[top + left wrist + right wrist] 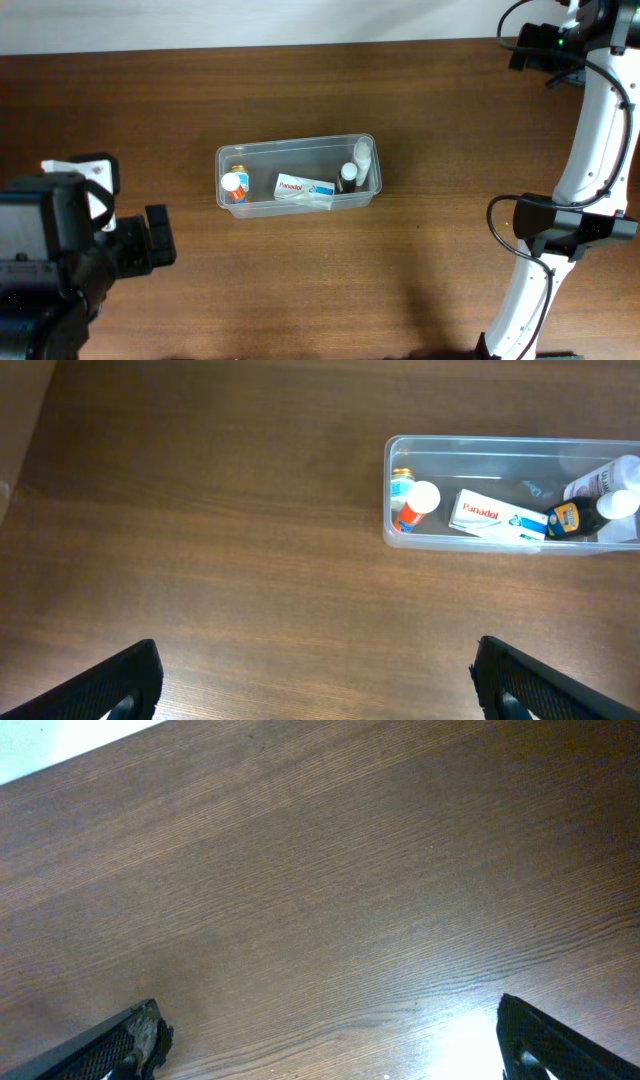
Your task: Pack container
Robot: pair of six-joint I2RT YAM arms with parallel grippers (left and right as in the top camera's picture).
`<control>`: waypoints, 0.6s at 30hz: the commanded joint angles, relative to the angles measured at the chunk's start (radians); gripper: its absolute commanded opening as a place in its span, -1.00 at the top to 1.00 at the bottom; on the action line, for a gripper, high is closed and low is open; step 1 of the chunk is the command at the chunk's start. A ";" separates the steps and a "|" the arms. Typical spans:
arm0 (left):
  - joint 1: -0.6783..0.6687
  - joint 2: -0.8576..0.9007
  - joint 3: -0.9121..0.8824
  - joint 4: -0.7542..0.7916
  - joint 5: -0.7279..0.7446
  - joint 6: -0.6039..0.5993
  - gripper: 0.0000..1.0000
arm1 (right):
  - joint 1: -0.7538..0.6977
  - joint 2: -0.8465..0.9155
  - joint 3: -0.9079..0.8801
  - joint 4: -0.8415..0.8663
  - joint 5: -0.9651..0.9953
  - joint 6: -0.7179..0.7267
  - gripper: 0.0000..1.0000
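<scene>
The clear plastic container (297, 155) sits mid-table. Inside it lie a small bottle with a white cap (233, 186) at the left end, a white Panadol box (304, 189) in the middle, and a dark bottle (347, 176) and a white bottle (362, 153) at the right end. The container also shows in the left wrist view (480, 452) at the upper right, with the same items inside. My left gripper (318, 685) is open and empty over bare wood, well short of the container. My right gripper (330, 1045) is open and empty over bare wood; the container is out of its view.
The brown wooden table (320, 270) has a pale wall along its far edge. My left arm (60, 240) sits at the lower left. My right arm (585, 170) stands along the right side.
</scene>
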 commanded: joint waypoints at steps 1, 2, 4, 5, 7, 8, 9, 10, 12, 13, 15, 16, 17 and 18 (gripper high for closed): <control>0.002 -0.014 -0.071 0.016 0.000 -0.013 -0.99 | -0.004 -0.010 -0.002 -0.006 0.008 0.008 -0.97; 0.002 -0.014 -0.105 0.039 0.000 -0.013 -0.99 | -0.004 -0.010 -0.002 -0.006 0.008 0.007 -0.97; 0.000 -0.017 -0.186 0.121 0.000 -0.012 -0.99 | -0.004 -0.010 -0.002 -0.006 0.008 0.008 -0.97; -0.001 -0.027 -0.243 0.187 0.000 -0.011 -0.99 | -0.004 -0.010 -0.002 -0.006 0.008 0.008 -0.97; -0.001 -0.062 -0.377 0.365 0.008 0.000 -0.99 | -0.004 -0.010 -0.002 -0.006 0.008 0.008 -0.97; -0.001 -0.075 -0.425 0.430 0.013 0.005 -0.99 | -0.004 -0.010 -0.002 -0.006 0.008 0.008 -0.97; -0.001 -0.098 -0.500 0.534 0.030 0.016 -0.99 | -0.004 -0.010 -0.002 -0.006 0.008 0.008 -0.97; -0.001 -0.122 -0.576 0.637 0.052 0.030 -0.99 | -0.004 -0.010 -0.002 -0.006 0.008 0.007 -0.97; -0.001 -0.172 -0.718 0.826 0.087 0.051 -0.99 | -0.004 -0.010 -0.002 -0.006 0.008 0.007 -0.97; -0.001 -0.206 -0.807 0.942 0.107 0.057 -0.99 | -0.004 -0.010 -0.002 -0.006 0.008 0.008 -0.97; 0.002 -0.269 -0.958 1.130 0.138 0.059 -0.99 | -0.004 -0.010 -0.002 -0.006 0.008 0.008 -0.97; 0.003 -0.299 -1.025 1.210 0.154 0.059 -0.99 | -0.004 -0.010 -0.002 -0.006 0.008 0.007 -0.97; 0.004 -0.336 -1.100 1.296 0.166 0.059 -0.99 | -0.004 -0.010 -0.002 -0.006 0.008 0.008 -0.97; 0.004 -0.381 -1.181 1.382 0.169 0.059 -0.99 | -0.004 -0.010 -0.002 -0.006 0.009 0.007 -0.97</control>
